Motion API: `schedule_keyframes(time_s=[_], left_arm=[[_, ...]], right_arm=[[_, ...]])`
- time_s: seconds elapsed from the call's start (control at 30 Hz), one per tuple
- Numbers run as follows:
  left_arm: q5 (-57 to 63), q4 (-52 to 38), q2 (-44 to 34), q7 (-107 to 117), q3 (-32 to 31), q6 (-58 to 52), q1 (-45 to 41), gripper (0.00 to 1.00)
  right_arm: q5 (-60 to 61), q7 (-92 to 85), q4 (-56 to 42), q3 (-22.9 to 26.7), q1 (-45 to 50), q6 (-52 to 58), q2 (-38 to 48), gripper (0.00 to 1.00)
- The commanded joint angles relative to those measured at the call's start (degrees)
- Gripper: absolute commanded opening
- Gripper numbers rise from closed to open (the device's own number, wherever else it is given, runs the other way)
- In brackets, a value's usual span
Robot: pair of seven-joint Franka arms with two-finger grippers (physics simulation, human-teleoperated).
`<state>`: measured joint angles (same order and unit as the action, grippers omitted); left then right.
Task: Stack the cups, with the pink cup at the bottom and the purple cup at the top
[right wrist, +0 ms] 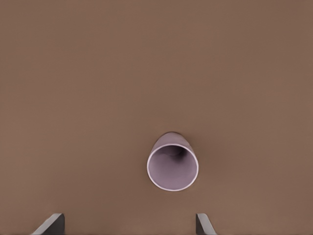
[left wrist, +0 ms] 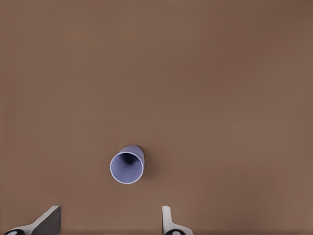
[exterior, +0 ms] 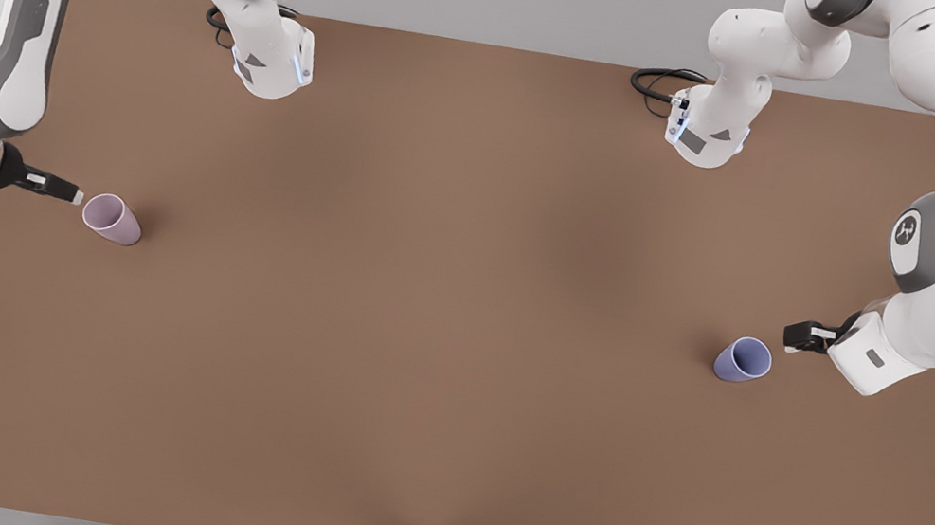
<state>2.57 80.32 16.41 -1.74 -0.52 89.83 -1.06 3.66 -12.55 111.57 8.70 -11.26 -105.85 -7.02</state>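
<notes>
While both cups stand upright and well apart on the brown table [exterior: 453, 347], no stacking has begun; the pink cup [exterior: 113, 218] sits toward the front view's left and the purple cup [exterior: 743, 359] toward its right, each mouth up and untouched; over the pink cup [right wrist: 172, 164] hangs the right gripper [exterior: 77, 197], its fingers [right wrist: 50, 225] spread wide with nothing between them, the tips just beside the cup's rim in the front view; over the purple cup [left wrist: 127, 165] hangs the left gripper [exterior: 787, 346], likewise spread and empty, its fingers [left wrist: 46, 223] well clear of the cup; I judge this to be the approach before a first grasp; since the pink cup must be the base, the next move probably calls for the left gripper to come down astride the purple cup and close on its wall, keeping it level for the carry across.
</notes>
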Motion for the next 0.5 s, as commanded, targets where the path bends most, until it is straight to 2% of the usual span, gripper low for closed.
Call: schedule_keyframes(time_s=[0.0, 0.13, 0.33, 0.4, 0.47], left_arm=[[0.1, 0.0, -0.1, -0.1, 0.0, 0.0, 0.0, 1.00], [0.0, 0.0, 0.1, 0.0, 0.0, 0.0, 0.0, 1.00], [0.0, 0.1, 0.1, 0.4, 0.0, -0.2, 0.0, 1.00], [0.0, 0.1, 0.3, 0.4, 0.0, -0.2, 0.0, 1.00], [0.1, 0.1, 0.4, 0.4, 0.0, -0.2, 0.0, 1.00]], right_arm=[[0.4, -21.2, 3.6, 0.6, 1.1, -13.1, 0.0, 1.00], [0.2, -30.2, 9.8, 2.5, 1.1, -23.7, -1.8, 1.00], [-0.1, -37.5, 10.2, 5.6, 1.0, -26.1, -4.0, 1.00], [-0.1, -40.4, 12.7, 7.0, 1.0, -30.6, -4.9, 1.00], [-0.1, -40.5, 14.6, 7.0, 1.0, -30.7, -4.8, 1.00]])
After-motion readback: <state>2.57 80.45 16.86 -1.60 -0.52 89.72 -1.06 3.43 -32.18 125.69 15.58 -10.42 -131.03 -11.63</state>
